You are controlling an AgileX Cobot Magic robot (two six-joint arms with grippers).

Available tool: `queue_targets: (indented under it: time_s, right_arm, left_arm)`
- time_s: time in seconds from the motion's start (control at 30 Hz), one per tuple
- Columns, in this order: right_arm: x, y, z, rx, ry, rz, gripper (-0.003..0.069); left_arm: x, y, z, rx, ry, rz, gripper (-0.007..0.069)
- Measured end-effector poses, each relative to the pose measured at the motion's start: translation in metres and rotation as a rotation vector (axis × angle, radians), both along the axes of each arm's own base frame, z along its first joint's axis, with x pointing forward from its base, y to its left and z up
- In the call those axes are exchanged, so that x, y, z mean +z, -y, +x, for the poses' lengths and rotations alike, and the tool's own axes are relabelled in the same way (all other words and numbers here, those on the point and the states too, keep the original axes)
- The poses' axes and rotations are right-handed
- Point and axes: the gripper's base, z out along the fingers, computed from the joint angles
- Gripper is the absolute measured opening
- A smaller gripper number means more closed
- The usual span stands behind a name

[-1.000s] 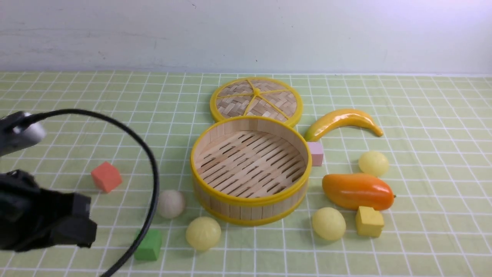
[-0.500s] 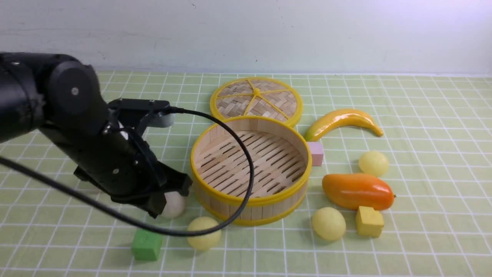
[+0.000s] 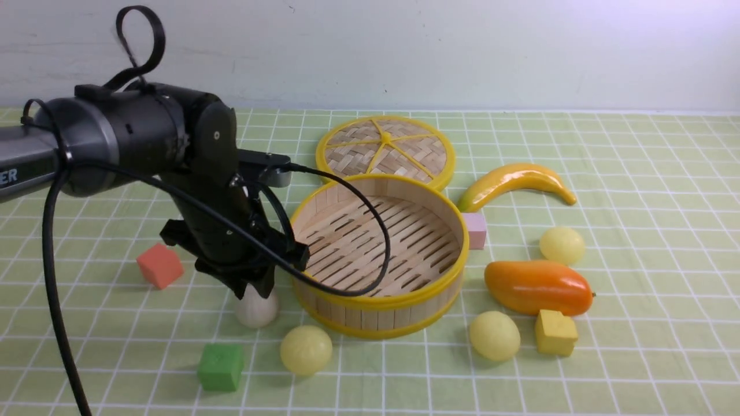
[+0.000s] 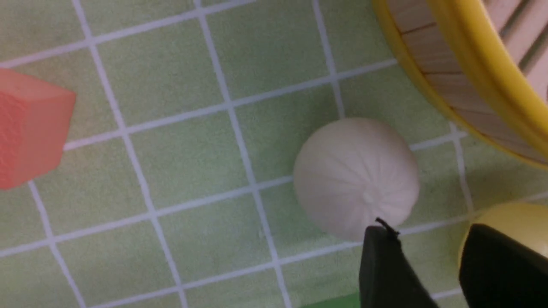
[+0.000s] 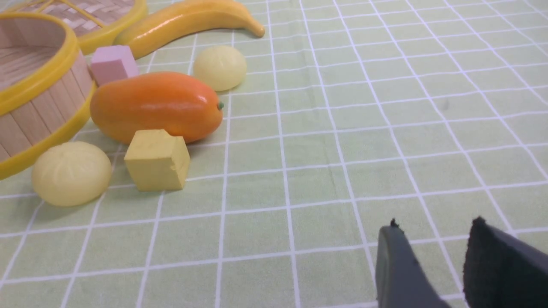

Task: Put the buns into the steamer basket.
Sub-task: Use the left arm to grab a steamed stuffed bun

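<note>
Four buns lie on the desk [image 3: 636, 173], all outside the steamer basket [image 3: 370, 316]. The basket stands upright with its open mouth facing up. It is round, so it has no long axis, though its floor slats run diagonally from near left to far right.

The off-white bun [image 3: 256, 312] sits just beside the basket's near-left wall, apart from it. Its pleats gather to a knot that points straight up. One yellow bun [image 3: 306, 349] lies near the basket's front, left of centre. A second yellow bun [image 3: 494, 335] lies off the basket's near-right side. The third yellow bun [image 3: 562, 245] lies farther to the basket's right, beyond the mango [image 3: 537, 287]. Each bun is round and rests pleats-up, with no long side to tell.

The left end effector [image 3: 254, 289] points down over the off-white bun, hard by the basket's left rim. In the left wrist view its two fingers [image 4: 381, 265] stand apart with only cloth between them. One tip overlaps the bun's edge, and I cannot tell whether it touches.

The right end effector [image 5: 434, 224] shows only in its own wrist view. It is low over the desk, well apart from the basket and out past the mango and the yellow cube [image 5: 157, 160]. Its jaws are parted with nothing between them.

The woven lid [image 3: 385, 147] lies flat just behind the basket.
</note>
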Motion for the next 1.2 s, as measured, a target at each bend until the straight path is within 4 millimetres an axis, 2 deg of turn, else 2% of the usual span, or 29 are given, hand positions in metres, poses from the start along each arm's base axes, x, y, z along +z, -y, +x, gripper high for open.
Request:
queue_targets:
  time_s: [0.1, 0.4, 0.67, 0.8, 0.87, 0.97, 1.13, 1.2]
  right_arm:
    - [0.0, 0.0, 0.0, 0.0, 0.0, 0.0, 0.024]
    - [0.0, 0.0, 0.0, 0.0, 0.0, 0.0, 0.0241]
    - [0.0, 0.0, 0.0, 0.0, 0.0, 0.0, 0.0241]
    - [0.0, 0.0, 0.0, 0.0, 0.0, 0.0, 0.0241]
    - [0.0, 0.0, 0.0, 0.0, 0.0, 0.0, 0.0241]
    - [0.0, 0.0, 0.0, 0.0, 0.0, 0.0, 0.0241]
    - [0.0, 0.0, 0.0, 0.0, 0.0, 0.0, 0.0241]
    - [0.0, 0.0, 0.0, 0.0, 0.0, 0.0, 0.0241]
  left_arm:
    - [-0.003, -0.004, 0.003, -0.018, -0.009, -0.012, 0.0284]
    - [-0.014, -0.002, 0.008, -0.059, -0.006, -0.002, 0.0279]
    - [-0.03, -0.001, 0.014, -0.062, -0.022, 0.012, 0.0228]
    - [-0.031, -0.002, 0.014, -0.066, -0.019, 0.021, 0.0203]
    - [-0.031, -0.002, 0.015, -0.066, -0.014, 0.023, 0.0146]
    - [-0.031, -0.002, 0.015, -0.064, -0.016, 0.024, 0.0007]
    - [-0.024, -0.003, 0.012, -0.059, -0.043, 0.027, -0.0013]
    - [0.004, 0.0, 0.002, -0.072, -0.009, 0.011, -0.0013]
